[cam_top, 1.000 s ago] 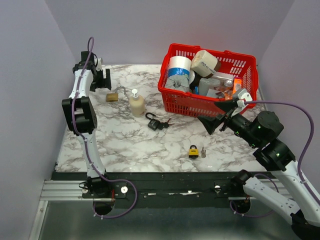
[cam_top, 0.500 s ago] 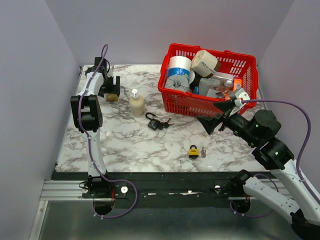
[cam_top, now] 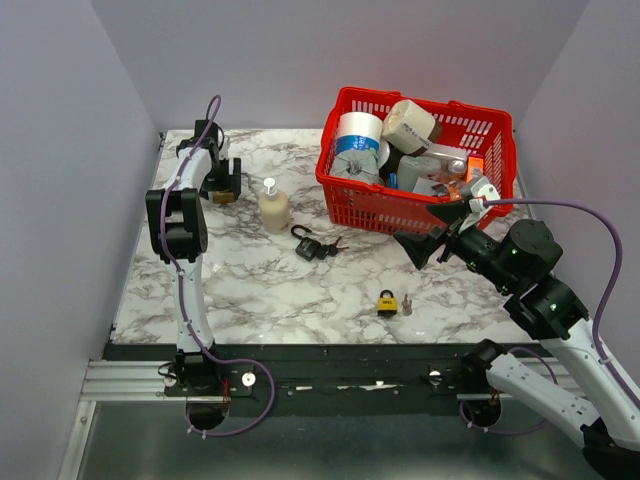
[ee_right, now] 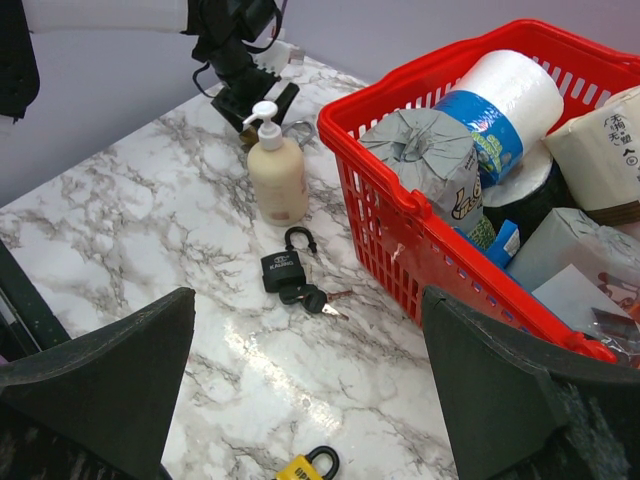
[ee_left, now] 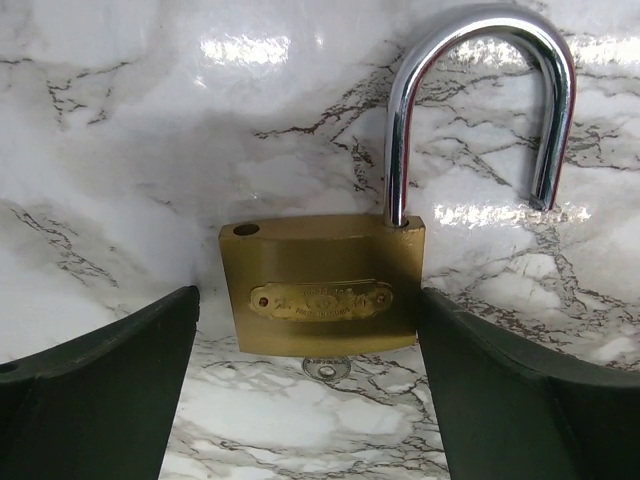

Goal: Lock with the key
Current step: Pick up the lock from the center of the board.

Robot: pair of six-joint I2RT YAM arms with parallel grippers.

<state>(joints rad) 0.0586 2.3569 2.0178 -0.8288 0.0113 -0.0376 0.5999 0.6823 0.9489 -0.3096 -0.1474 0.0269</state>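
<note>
A brass padlock [ee_left: 320, 285] with its shackle swung open lies on the marble table [cam_top: 250, 290] at the back left, also seen from above [cam_top: 226, 195]. A small key head [ee_left: 325, 369] shows under its body. My left gripper [ee_left: 308, 340] is open, one finger on each side of the brass body, not touching it. A black padlock [cam_top: 308, 245] with a bunch of keys [cam_top: 331, 246] lies mid-table. A yellow padlock [cam_top: 387, 302] with a key [cam_top: 406, 305] lies nearer the front. My right gripper [cam_top: 425, 240] is open and empty, above the table by the basket.
A red basket [cam_top: 345, 190] full of rolls and packets stands at the back right. A cream pump bottle [cam_top: 273, 207] stands just right of the brass padlock. Walls close the left, back and right sides.
My left gripper has moved right from the back left corner and now straddles the brass padlock. The right arm has barely moved.
</note>
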